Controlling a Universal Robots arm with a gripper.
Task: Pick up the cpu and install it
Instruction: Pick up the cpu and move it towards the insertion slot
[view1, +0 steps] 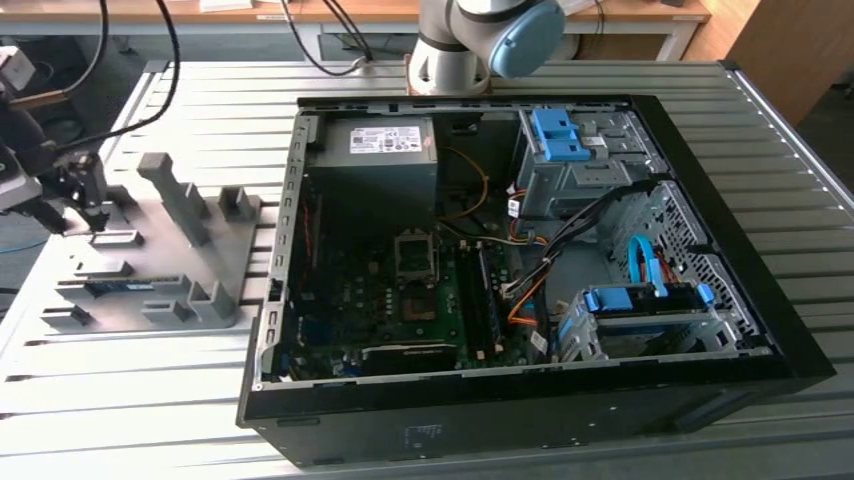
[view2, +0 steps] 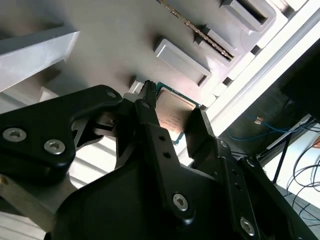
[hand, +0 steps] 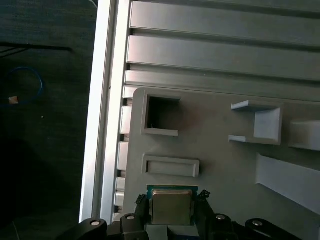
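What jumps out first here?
The open computer case sits in the middle of the exterior view, its motherboard exposed. At the exterior view's left lies a grey fixture tray. In both wrist views the gripper straddles the small silver-topped cpu at that tray.

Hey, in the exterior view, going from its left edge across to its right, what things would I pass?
End effector → tall post of the grey parts holder → dark processor socket inside the open computer case → lower blue drive caddy.
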